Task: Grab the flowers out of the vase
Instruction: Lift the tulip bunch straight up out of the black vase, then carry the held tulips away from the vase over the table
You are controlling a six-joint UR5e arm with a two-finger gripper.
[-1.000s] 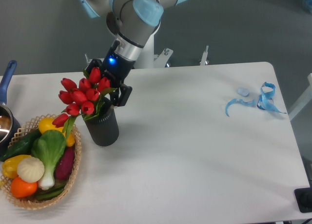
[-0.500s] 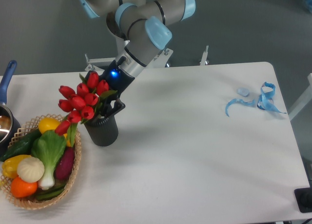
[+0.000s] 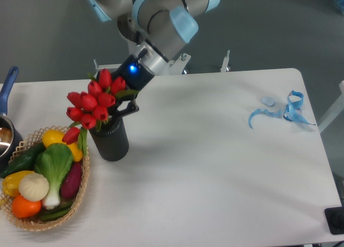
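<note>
Tilted further since the earlier frame, the gripper [image 3: 119, 108] clasps the flowers [image 3: 94, 103] just above the vase [image 3: 110, 141], stems leaning up-left from its mouth.

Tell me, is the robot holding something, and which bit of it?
It looks like the gripper holds the flowers by their stems just above the vase.
</note>
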